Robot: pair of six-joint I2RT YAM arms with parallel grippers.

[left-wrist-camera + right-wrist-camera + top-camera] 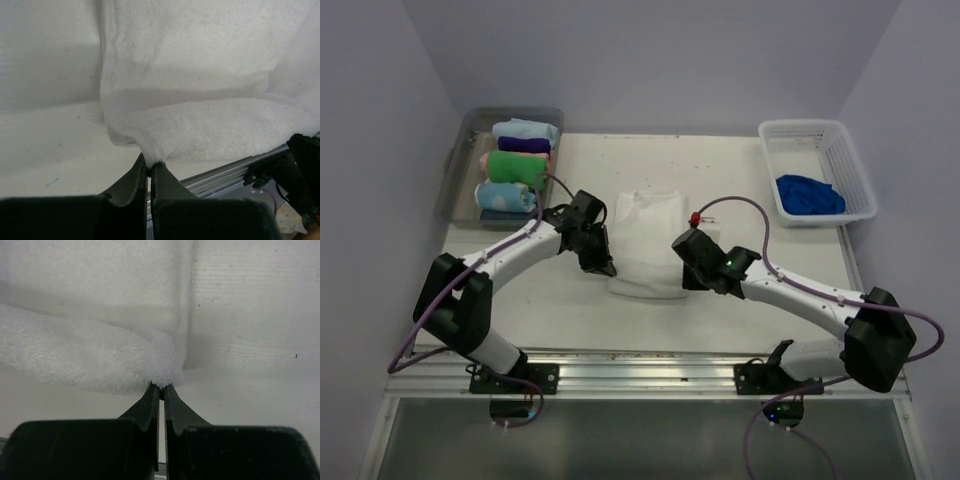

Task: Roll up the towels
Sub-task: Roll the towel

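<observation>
The white towel (647,240) lies folded in the middle of the table, its near edge turned up into a fold. My left gripper (607,270) is shut on the towel's near left corner; the left wrist view has the white towel (210,100) pinched at the tips of my left gripper (149,165). My right gripper (684,280) is shut on the near right corner, and the right wrist view shows the white towel (90,335) nipped by my right gripper (161,386). The royal blue towel (809,194) lies crumpled in the white basket (853,160) at the back right.
A clear bin (460,160) at the back left holds several rolled towels, among them a green one (510,165) and a pale blue dotted one (503,196). A metal rail (640,370) runs along the table's near edge.
</observation>
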